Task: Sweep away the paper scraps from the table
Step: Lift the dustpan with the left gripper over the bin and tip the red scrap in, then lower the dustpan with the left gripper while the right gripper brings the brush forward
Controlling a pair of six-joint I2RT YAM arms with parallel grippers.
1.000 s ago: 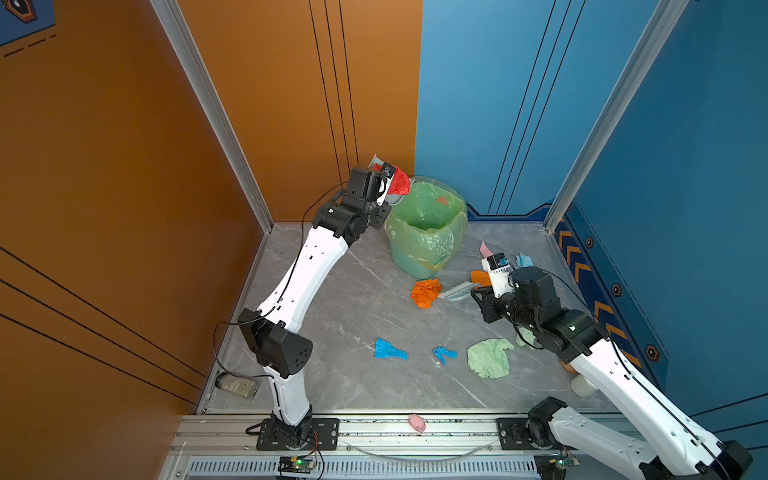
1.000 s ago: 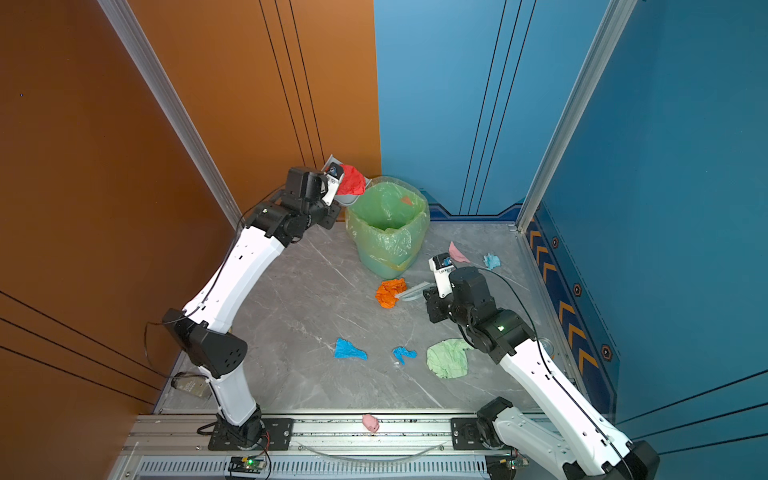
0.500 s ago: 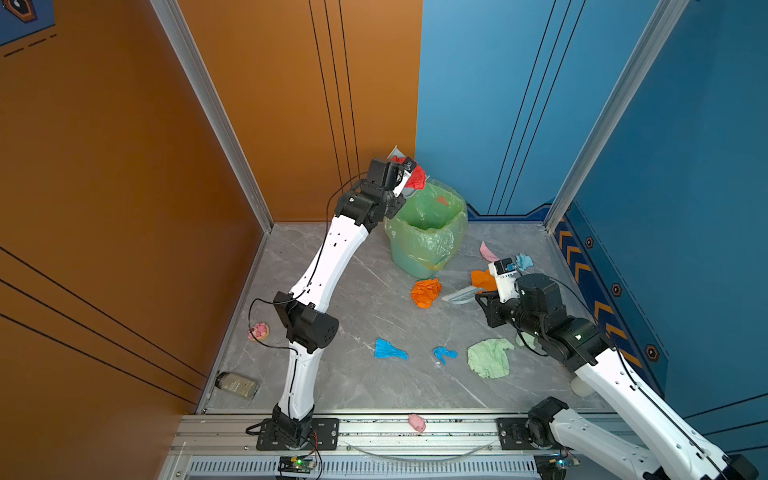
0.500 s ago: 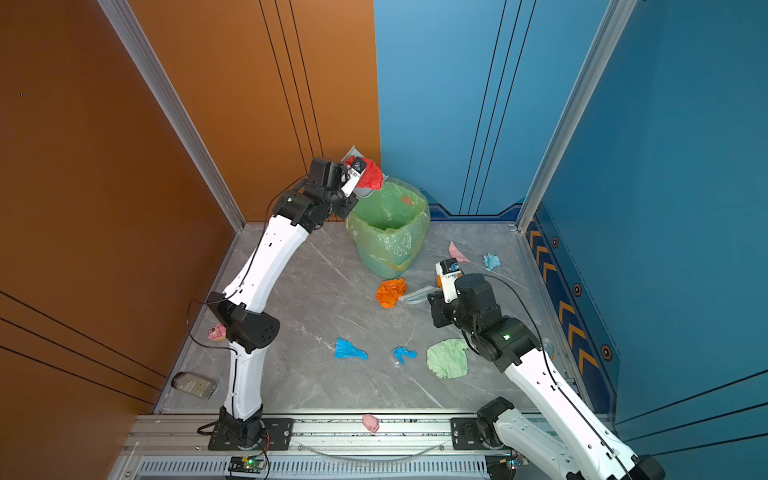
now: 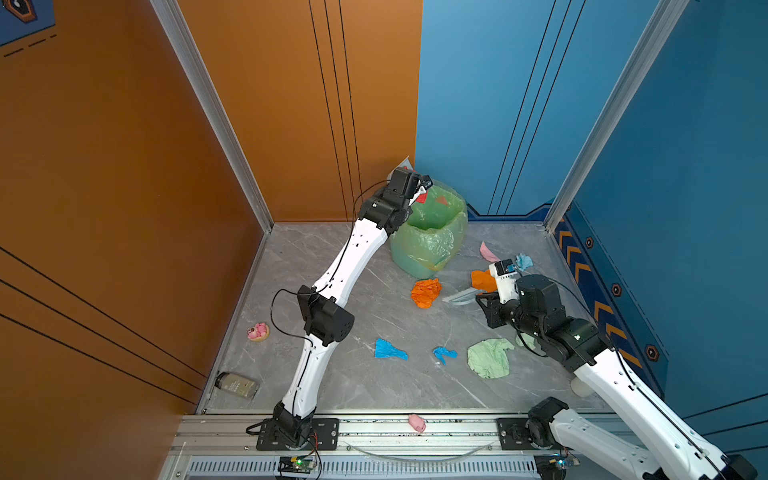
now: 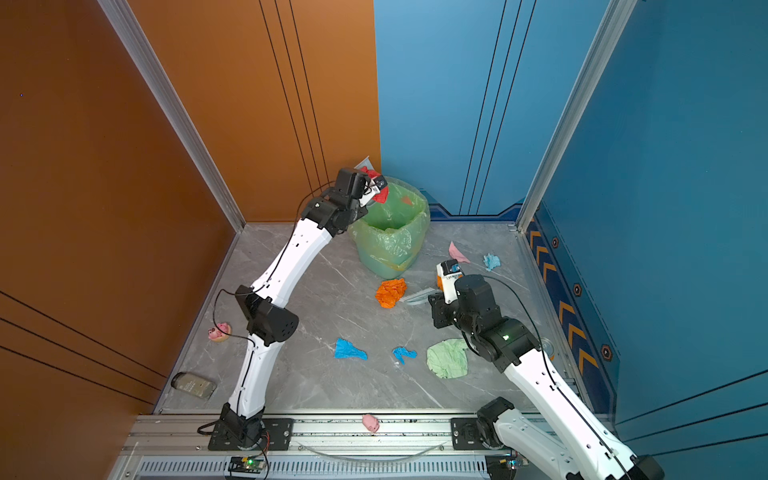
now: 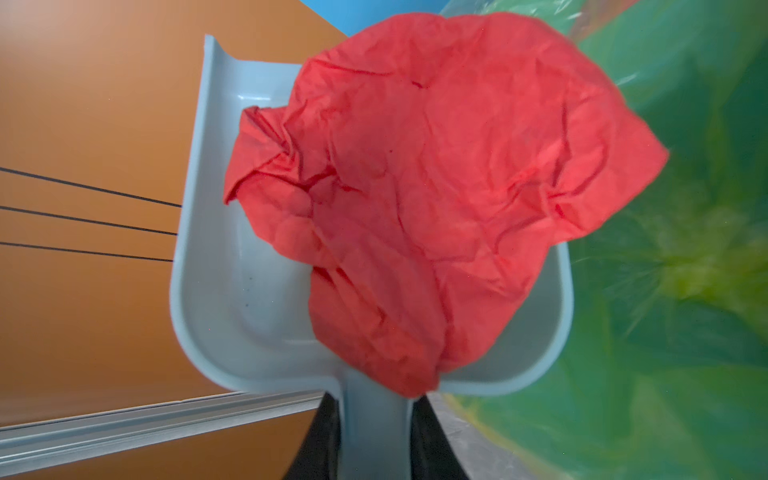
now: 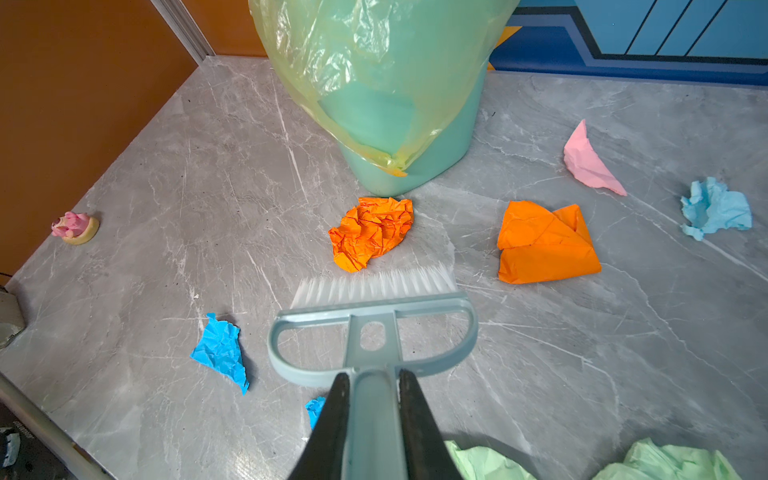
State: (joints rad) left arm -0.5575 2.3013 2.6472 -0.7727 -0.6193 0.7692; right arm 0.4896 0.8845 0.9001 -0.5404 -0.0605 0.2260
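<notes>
My left gripper (image 7: pixel 374 415) is shut on the handle of a pale grey dustpan (image 7: pixel 232 291). A red paper scrap (image 7: pixel 436 187) lies in the pan, held over the rim of the green-lined bin (image 5: pixel 432 245). My right gripper (image 8: pixel 371 386) is shut on a pale blue brush (image 8: pixel 374 307), whose bristles stand just short of a crumpled orange scrap (image 8: pixel 372 232). On the table (image 5: pixel 365 386) also lie a folded orange scrap (image 8: pixel 544 245), a pink one (image 8: pixel 588 164), a pale blue one (image 8: pixel 715 208), two bright blue ones (image 5: pixel 388 350) (image 5: pixel 444 354) and two pale green ones (image 5: pixel 489 358).
A pink pig figurine (image 5: pixel 417 422) sits on the front aluminium rail. A small pink figure on a round base (image 5: pixel 258 331) and a lying bottle (image 5: pixel 237 384) are by the left wall. Orange and blue walls close the table in on three sides.
The left arm has carried the dustpan with the red scrap to the right and down, from beside the bin to over its rim. The right arm and brush have scarcely moved.
</notes>
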